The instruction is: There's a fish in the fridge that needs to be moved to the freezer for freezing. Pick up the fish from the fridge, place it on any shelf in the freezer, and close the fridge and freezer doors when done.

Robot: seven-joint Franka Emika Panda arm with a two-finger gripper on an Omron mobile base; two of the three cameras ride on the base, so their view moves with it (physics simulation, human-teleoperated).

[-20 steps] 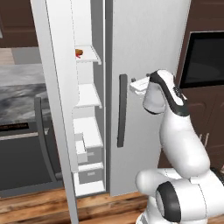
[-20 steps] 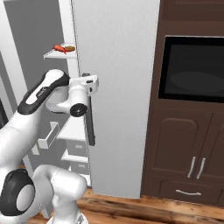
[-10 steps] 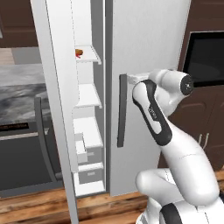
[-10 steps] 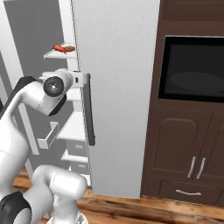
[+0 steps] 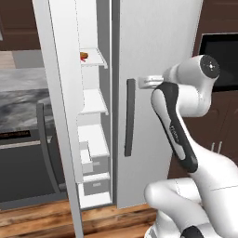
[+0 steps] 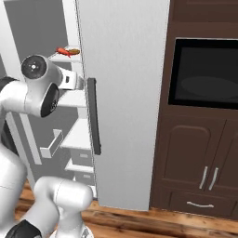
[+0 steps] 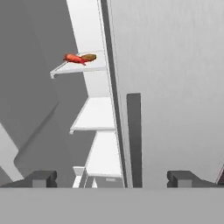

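Observation:
The small red-orange fish (image 5: pixel 84 56) (image 6: pixel 62 51) (image 7: pixel 74 58) lies on an upper white shelf of the freezer (image 5: pixel 95 100), beside a round brown lump (image 7: pixel 89 57). The narrow freezer door (image 5: pixel 60 93) stands open. The wide fridge door (image 5: pixel 158 42) (image 6: pixel 125 69) is shut, so the fridge inside is hidden. My gripper (image 5: pixel 142 82) (image 6: pixel 80 82) (image 7: pixel 113 179) hovers by the top of the fridge door's dark bar handle (image 5: pixel 129 116) (image 6: pixel 94 116) (image 7: pixel 134 140). It is open, with nothing between its fingers, and sits below and right of the fish.
White drawers (image 5: pixel 93 160) fill the freezer's lower part. A black wall oven (image 6: pixel 204 72) and dark brown cabinet doors (image 6: pixel 195 162) stand right of the fridge. A grey marble counter (image 5: pixel 18 97) over a dark appliance (image 5: pixel 23 158) lies to the left.
The arm has swung its wrist up and outward, away from the fridge door, while the open hand stayed near the top of the handle. Fish and doors have not moved.

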